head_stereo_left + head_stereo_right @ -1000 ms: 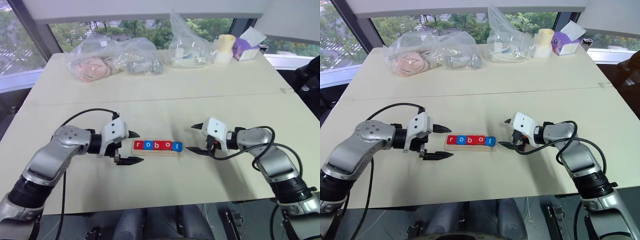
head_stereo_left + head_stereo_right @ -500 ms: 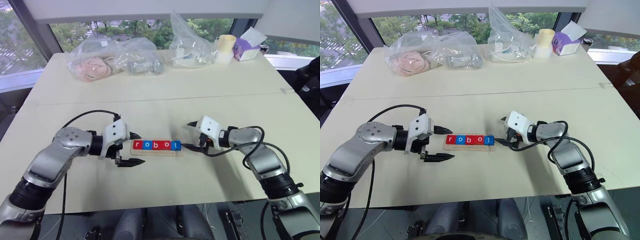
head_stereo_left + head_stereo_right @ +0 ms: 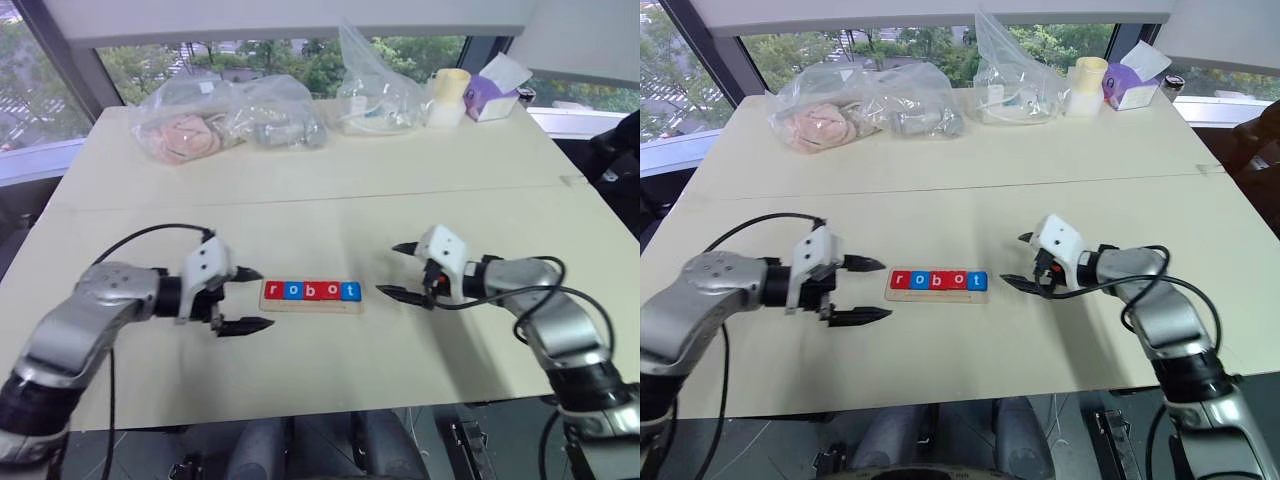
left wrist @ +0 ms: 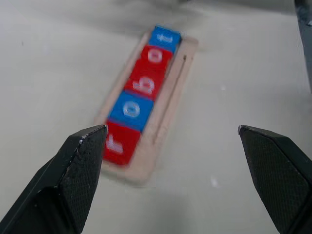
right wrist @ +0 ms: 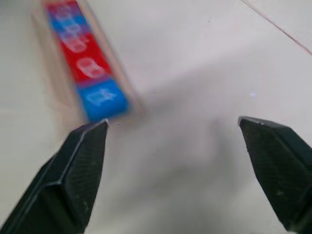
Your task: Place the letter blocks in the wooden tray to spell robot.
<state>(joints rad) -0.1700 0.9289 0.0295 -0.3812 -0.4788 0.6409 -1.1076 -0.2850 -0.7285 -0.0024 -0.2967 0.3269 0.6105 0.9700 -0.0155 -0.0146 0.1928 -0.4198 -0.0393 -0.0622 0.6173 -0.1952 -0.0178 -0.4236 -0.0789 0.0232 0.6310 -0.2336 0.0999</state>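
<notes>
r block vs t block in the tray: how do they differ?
The r block is red; the t block is blue. The r block sits at the end of the wooden tray nearer the left gripper; the t block sits at the end nearer the right gripper. Both lie flat in the same row, letter up, with neither gripper touching them.

Pale table (image 3: 330, 190) with a seam across, wooden tray (image 3: 312, 303) near front – plastic bags (image 3: 225, 118), cup (image 3: 451, 96), tissue box (image 3: 495, 95) along far edge
</notes>
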